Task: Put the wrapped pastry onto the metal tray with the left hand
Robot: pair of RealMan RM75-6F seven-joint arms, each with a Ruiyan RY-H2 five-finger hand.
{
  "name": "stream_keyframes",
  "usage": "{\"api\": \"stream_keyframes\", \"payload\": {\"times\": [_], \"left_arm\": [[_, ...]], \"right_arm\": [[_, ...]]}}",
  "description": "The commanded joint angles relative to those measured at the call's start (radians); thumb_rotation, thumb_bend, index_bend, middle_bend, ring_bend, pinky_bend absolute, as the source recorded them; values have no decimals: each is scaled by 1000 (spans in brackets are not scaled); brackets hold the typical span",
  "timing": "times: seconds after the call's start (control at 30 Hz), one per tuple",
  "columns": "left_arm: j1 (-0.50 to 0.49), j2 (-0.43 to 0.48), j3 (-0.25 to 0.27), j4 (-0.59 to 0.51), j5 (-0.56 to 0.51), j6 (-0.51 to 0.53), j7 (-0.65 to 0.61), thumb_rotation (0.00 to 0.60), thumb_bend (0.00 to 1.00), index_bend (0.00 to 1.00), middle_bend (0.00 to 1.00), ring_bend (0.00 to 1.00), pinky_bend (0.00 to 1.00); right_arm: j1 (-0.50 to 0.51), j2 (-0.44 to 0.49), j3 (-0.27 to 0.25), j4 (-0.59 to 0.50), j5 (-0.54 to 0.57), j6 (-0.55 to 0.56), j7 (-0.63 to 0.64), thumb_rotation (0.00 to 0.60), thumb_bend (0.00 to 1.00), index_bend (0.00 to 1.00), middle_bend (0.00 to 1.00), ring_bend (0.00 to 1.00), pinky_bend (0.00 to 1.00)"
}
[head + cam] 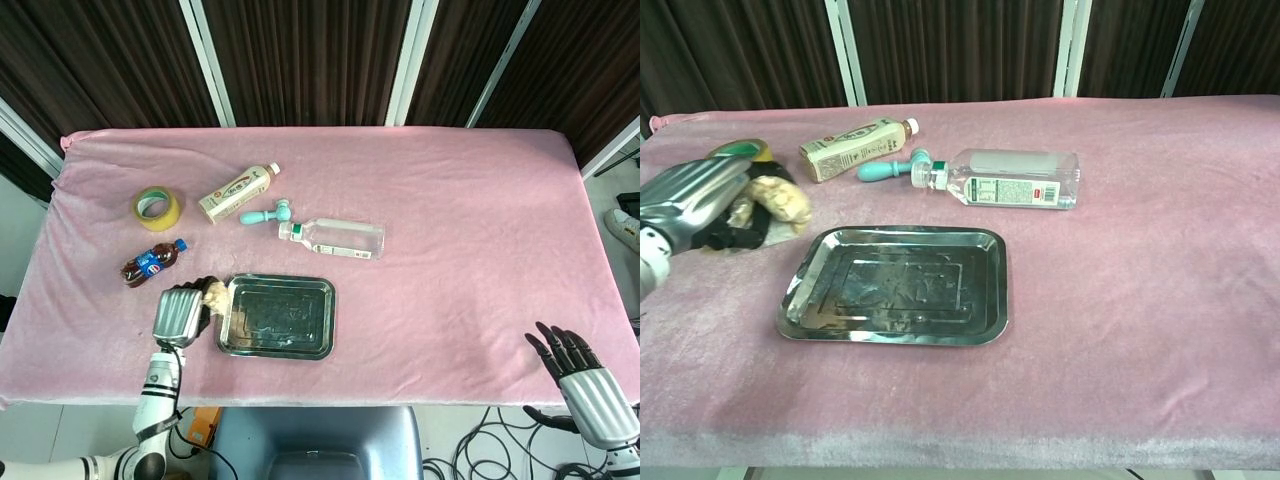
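Above the pink tabletop (pixel 450 200), the left hand (pixel 178 316) grips the wrapped pastry (pixel 780 199), lifted, with the metal tray (pixel 232 343) just beside it, release pending.

left hand (pixel 180 316): you are looking at a brushed silver plate covering its back, ridged lengthwise, with black fingers showing beyond it.
left hand, chest view (pixel 702 205): the same silver shell is catching the light, with black parts showing underneath.
left forearm (pixel 157 392): you are seeing a slim white and grey casing with a dark joint ring.
right hand (pixel 583 378): silver ribbed back and black fingers are showing.
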Motion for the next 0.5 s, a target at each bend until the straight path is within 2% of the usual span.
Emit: {"api": "stream_keyframes", "payload": {"times": [0.03,0.07,0.13,0.17,0.2,0.3,0.4,0.5], "left_arm": [[-39,-66,-3,7,5,-42,25,600,804,427,536,580,687],[-46,-74,-2,7,-19,-68,45,600,736,350,436,494,657],[-63,-87,-6,10,-75,-126,79,600,606,155,214,301,531],[-67,-95,-9,18,-90,-136,88,600,544,60,97,194,433],[-71,-105,-11,32,-97,-138,98,600,496,10,30,113,350],[-73,-139,-7,81,-107,-125,135,600,420,0,0,10,247],[-70,-144,-2,96,-104,-116,150,600,363,0,0,0,212],[-59,-116,7,62,-105,-103,180,600,330,0,0,0,204]], "right_arm": [[1,1,-2,2,-3,-1,1,600,26,0,0,0,223],[2,2,-3,2,-4,-2,2,600,26,0,0,0,223],[3,5,-4,2,-6,-3,5,600,26,0,0,0,223],[3,6,-5,2,-6,-3,8,600,26,0,0,0,223],[3,8,-5,2,-6,-3,10,600,26,0,0,0,223],[4,12,-5,1,-5,-3,19,600,26,0,0,0,223],[5,14,-5,1,-6,-1,23,600,26,0,0,0,223],[5,14,-6,2,-8,-1,24,600,26,0,0,0,223]]}}
